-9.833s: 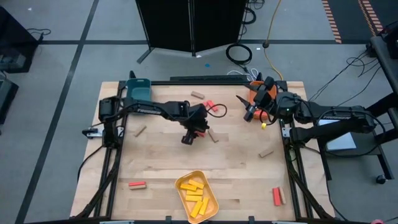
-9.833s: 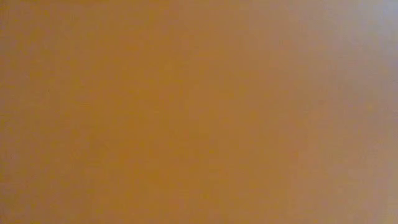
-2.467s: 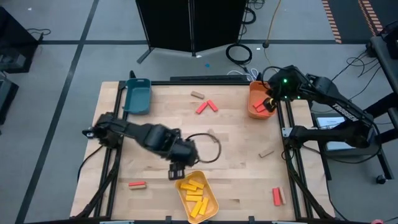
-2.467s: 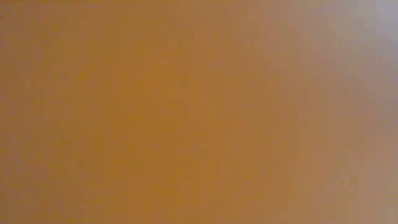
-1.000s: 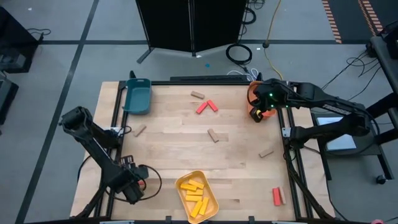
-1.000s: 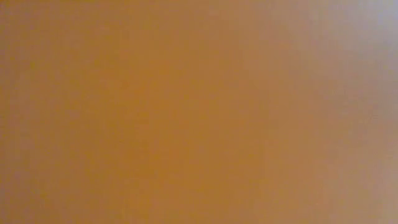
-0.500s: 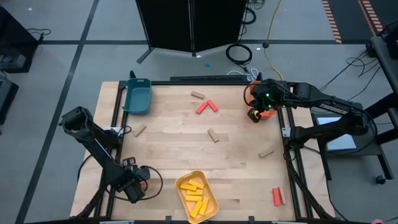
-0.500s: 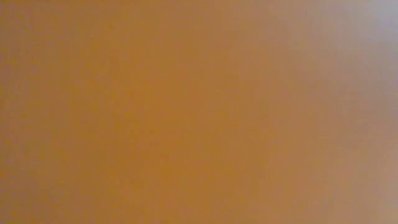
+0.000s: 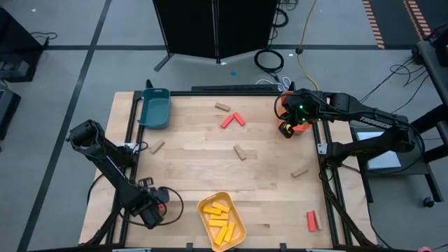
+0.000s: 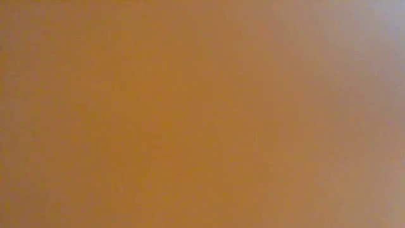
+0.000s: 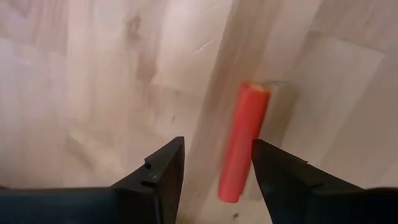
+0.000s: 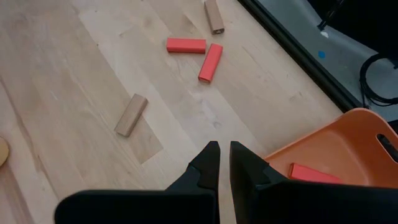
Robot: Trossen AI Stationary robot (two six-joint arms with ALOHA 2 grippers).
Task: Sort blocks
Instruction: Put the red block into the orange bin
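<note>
My left gripper [image 11: 217, 149] hangs low over the table's front left [image 9: 150, 210], open, with a red block [image 11: 241, 144] lying between its fingers, close to one of them. In the high view that block is hidden under the gripper. My right gripper [image 12: 224, 155] is shut with nothing in it, beside the orange tray [image 12: 339, 146], which holds a red block [image 12: 310, 172]. Two red blocks [image 9: 233, 120] and tan blocks [image 9: 240, 152] lie on the wood. The yellow tray [image 9: 238, 213] holds several yellow blocks [image 9: 218, 215].
A teal tray [image 9: 155, 108] sits at the back left corner. More tan blocks lie at the back [image 9: 222, 106], left [image 9: 157, 147] and right [image 9: 299, 171]; a red block [image 9: 311, 220] lies front right. The low view is filled by an orange-brown blur.
Over the last second both arms have stayed almost still. Before that my left arm swung from beside the yellow tray to the front left, over the red block there.
</note>
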